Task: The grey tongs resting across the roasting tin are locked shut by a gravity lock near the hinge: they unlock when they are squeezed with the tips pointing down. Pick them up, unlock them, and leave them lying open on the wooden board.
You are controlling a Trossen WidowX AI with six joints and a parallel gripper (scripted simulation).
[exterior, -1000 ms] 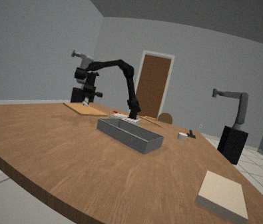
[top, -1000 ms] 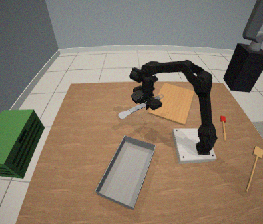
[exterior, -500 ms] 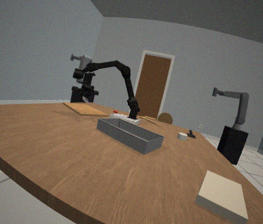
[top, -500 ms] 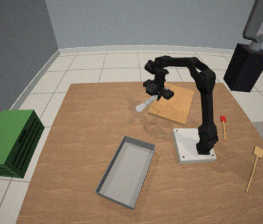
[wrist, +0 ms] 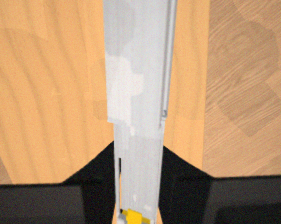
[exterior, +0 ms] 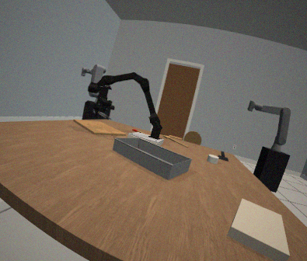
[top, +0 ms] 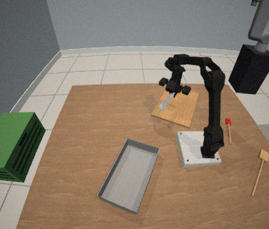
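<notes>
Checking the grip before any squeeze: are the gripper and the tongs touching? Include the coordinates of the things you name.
Touching: the wrist view shows the dark fingers meeting both sides of the grey tongs [top: 166,102] [wrist: 136,100].

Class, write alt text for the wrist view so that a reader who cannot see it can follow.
Grey metal tongs run upright through the middle of the picture, gripped near the bottom between the black fingers of the robot's hand. Behind them lies a pale wooden board, with a browner wooden table top to the right.
</notes>
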